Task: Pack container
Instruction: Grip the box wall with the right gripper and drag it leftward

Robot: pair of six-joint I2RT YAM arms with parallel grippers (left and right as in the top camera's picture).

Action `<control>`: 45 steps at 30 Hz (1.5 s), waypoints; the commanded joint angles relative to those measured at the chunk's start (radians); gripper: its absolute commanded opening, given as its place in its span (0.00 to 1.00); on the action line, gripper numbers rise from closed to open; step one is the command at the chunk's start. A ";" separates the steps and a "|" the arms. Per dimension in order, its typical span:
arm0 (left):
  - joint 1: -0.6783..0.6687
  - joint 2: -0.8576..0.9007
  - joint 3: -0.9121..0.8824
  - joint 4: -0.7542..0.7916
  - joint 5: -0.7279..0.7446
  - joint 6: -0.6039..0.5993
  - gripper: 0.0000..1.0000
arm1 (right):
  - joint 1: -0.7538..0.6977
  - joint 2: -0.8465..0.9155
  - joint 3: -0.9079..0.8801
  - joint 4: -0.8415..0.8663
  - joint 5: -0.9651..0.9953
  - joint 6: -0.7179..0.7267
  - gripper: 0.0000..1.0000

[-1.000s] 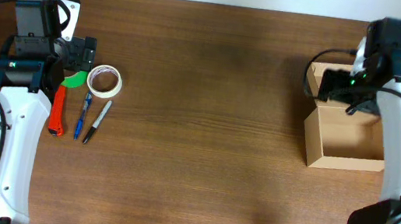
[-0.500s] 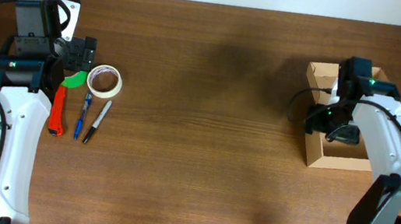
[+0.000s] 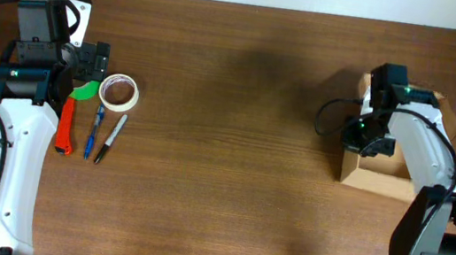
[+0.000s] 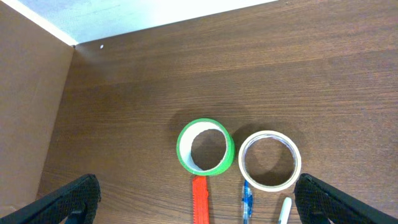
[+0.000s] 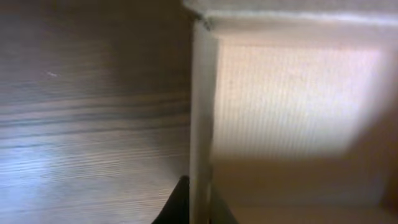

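The container [image 3: 379,177], a tan cardboard box with its flap lid [image 3: 441,106] hinged back, sits at the table's right. My right gripper [image 3: 358,142] is shut on its left wall. In the right wrist view that wall [image 5: 201,106] runs up between the two dark fingertips of the gripper [image 5: 200,205], with the box's inside [image 5: 292,99] to the right. My left gripper [image 3: 100,58] hangs open at the far left above a green tape roll [image 4: 205,147] and a white tape roll [image 4: 269,160]. Nothing is between the open jaws of the left gripper [image 4: 199,202].
Below the tape rolls lie a red cutter [image 3: 65,127], a blue pen [image 3: 94,131] and a white marker [image 3: 110,138]. A light wall runs along the table's back edge [image 3: 245,5]. Bare brown wood spans the middle.
My right gripper came down from the box's back flap to its left wall and shut on it. The box has shifted a little to the left. The left arm is still.
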 commanded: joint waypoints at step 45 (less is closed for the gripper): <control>0.004 0.008 0.017 -0.003 0.011 0.015 1.00 | 0.579 0.237 0.723 0.098 -0.090 0.545 0.04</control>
